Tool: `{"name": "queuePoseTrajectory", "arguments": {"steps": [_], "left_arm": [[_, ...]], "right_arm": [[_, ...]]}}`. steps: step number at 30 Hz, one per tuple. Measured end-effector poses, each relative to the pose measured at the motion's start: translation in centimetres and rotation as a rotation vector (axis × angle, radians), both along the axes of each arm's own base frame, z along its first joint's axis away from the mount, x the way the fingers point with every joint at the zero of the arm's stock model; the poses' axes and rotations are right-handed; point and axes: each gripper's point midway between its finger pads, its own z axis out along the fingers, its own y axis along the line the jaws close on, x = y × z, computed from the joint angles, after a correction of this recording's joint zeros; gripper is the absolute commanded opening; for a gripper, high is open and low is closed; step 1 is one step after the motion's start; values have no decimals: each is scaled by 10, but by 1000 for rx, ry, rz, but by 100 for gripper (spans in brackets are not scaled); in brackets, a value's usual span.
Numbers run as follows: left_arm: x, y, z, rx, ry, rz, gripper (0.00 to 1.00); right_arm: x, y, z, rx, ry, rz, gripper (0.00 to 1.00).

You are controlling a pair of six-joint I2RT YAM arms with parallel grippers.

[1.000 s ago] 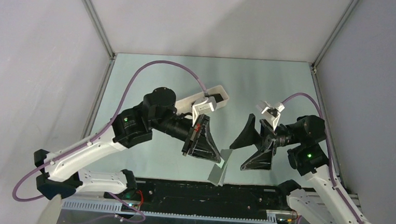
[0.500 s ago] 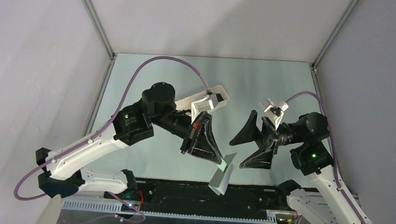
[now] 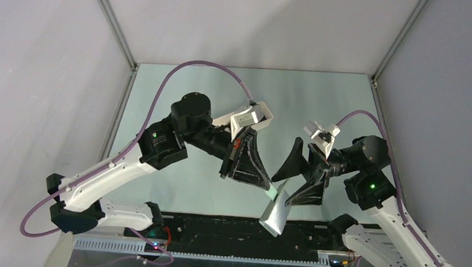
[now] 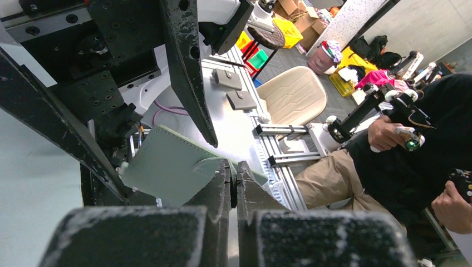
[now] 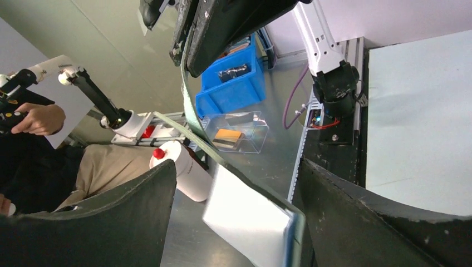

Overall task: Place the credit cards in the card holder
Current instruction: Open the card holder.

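Observation:
My left gripper (image 3: 268, 186) is shut on an edge of the grey-green card holder (image 3: 276, 211) and holds it in the air above the table's near edge. In the left wrist view the card holder (image 4: 161, 172) hangs left of the closed left gripper (image 4: 234, 173). My right gripper (image 3: 281, 189) is open, with the hanging holder between its two fingers. In the right wrist view the card holder (image 5: 250, 219) sits inside the open right gripper (image 5: 239, 214), close to the right finger (image 5: 356, 217); whether they touch is unclear. Credit cards show in a clear tray.
The long white tray (image 3: 263, 114) lies behind the left wrist, mostly hidden by it. The black base rail (image 3: 215, 228) runs along the near edge under the holder. Grey walls and metal posts close in the pale green table (image 3: 310, 101).
My left gripper has lifted the card holder a little. The holder now hangs between my right gripper's open fingers, which have come in around it.

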Motion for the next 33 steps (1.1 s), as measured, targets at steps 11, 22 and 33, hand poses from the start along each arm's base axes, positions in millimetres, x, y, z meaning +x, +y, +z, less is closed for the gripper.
{"name": "queuePoseTrajectory", "arguments": {"steps": [11, 22, 33], "left_arm": [[3, -2, -1, 2, 13, -9, 0], [51, -12, -6, 3, 31, 209, 21], [119, 16, -77, 103, 186, 586, 100]], "right_arm": [[1, 2, 9, 21, 7, -4, 70], [-1, 2, 6, 0, 37, 17, 0], [66, -1, -1, -74, 219, -283, 0]]}}
